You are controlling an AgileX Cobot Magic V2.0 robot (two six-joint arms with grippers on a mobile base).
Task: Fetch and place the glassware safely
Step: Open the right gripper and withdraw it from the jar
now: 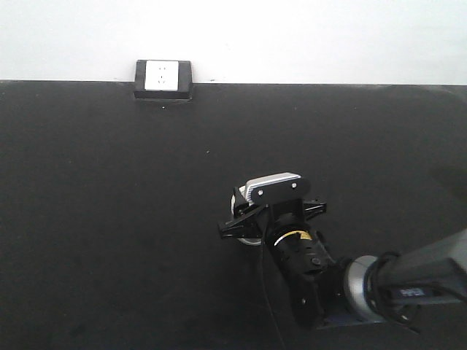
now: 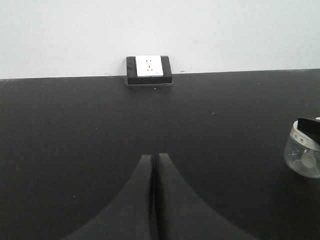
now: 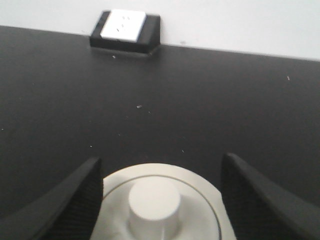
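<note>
The glass jar [image 3: 162, 205] sits on the black desk [image 1: 109, 219], between the two dark fingers [image 3: 65, 200] of the right end effector [image 3: 162, 195]. In the right wrist view its off-white lid [image 3: 200, 187] with the raised centre knob [image 3: 154, 206] fills the gap; the left finger lies against the lid's rim at 9 o'clock, the right one just beside it at 3 o'clock, so whether the jar is pinched or only bracketed I cannot tell. In the front view the right arm comes in from 4 o'clock and hides most of the jar. The left end effector [image 2: 154, 200] is pressed together, holding nothing, with the jar well off at its 3 o'clock. A black-framed white socket [image 1: 163, 79] sits at the desk's far edge against the wall, at 12 o'clock.
</note>
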